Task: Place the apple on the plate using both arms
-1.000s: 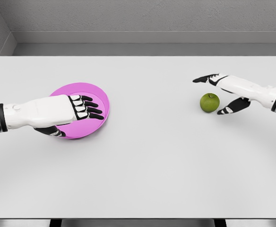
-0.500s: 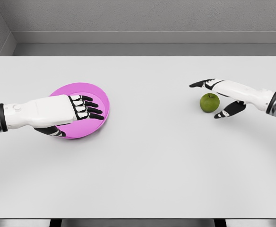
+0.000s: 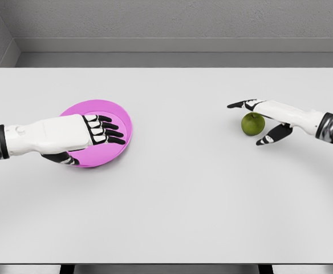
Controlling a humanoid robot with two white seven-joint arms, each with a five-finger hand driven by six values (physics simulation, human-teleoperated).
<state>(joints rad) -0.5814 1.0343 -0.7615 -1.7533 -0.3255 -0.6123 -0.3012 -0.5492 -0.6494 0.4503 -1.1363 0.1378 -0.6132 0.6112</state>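
Note:
A green apple (image 3: 253, 124) sits on the white table (image 3: 178, 194) at the right. My right hand (image 3: 245, 123) is open around it: the forefinger reaches past its far side, the thumb lies at its near right, and the palm is close behind it. At the left lies a pink plate (image 3: 106, 104). My left hand (image 3: 96, 144) is open over it, with the fingers (image 3: 105, 129) flat across the top and the thumb above the near-left rim.
A grey wall runs along the table's far edge, and the near edge lies at the bottom of the view. Bare table top separates the plate from the apple.
My right hand has slid left and lower, so its forefinger and thumb now bracket the apple more closely. The apple, the plate and the left hand have not moved.

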